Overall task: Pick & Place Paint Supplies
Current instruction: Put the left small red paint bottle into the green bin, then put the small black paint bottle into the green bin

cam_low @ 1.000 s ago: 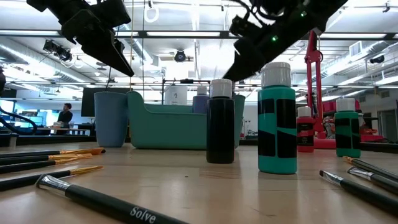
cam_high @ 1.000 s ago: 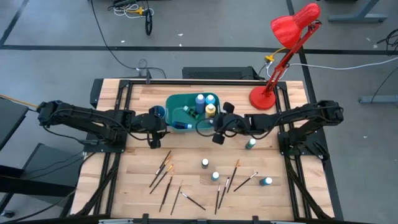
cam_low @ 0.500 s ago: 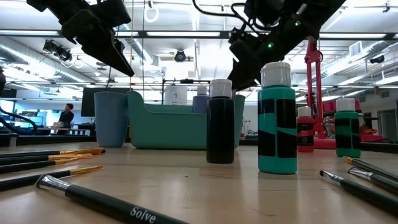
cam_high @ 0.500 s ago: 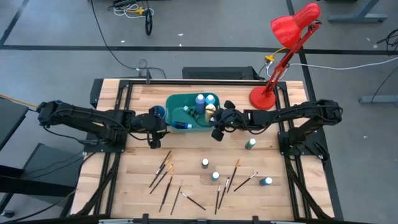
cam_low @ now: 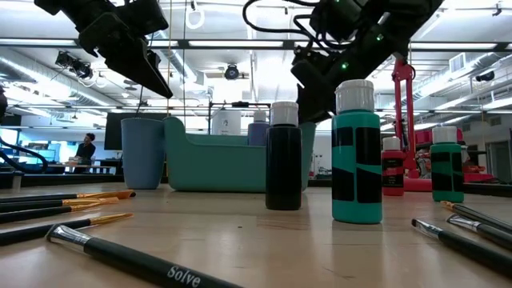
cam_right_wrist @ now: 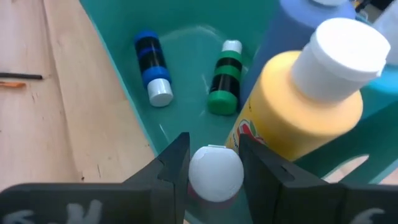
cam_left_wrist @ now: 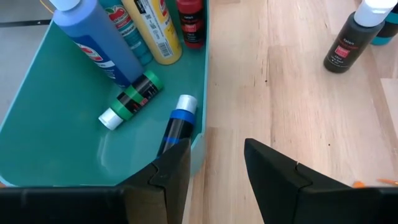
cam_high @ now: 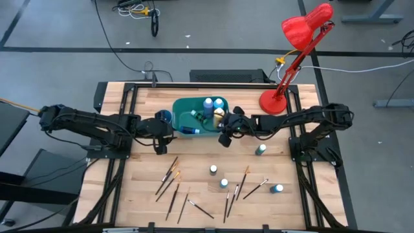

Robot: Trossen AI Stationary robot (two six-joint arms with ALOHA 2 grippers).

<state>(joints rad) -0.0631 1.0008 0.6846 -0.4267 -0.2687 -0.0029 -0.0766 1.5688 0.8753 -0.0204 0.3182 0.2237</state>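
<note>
Wood table (cam_high: 194,194): right claw (cam_right_wrist: 211,165) grips white-capped bottle (cam_right_wrist: 215,175) above teal bin (cam_right_wrist: 180,81).

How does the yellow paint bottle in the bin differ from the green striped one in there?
The yellow bottle stands upright in the teal bin; the green striped bottle lies on its side on the bin floor. The yellow bottle is clearly bigger and fatter; the green one is slim. The yellow one is a plain colour with a printed label, the green one banded black and green. Both have white caps and sit inside the bin.
</note>
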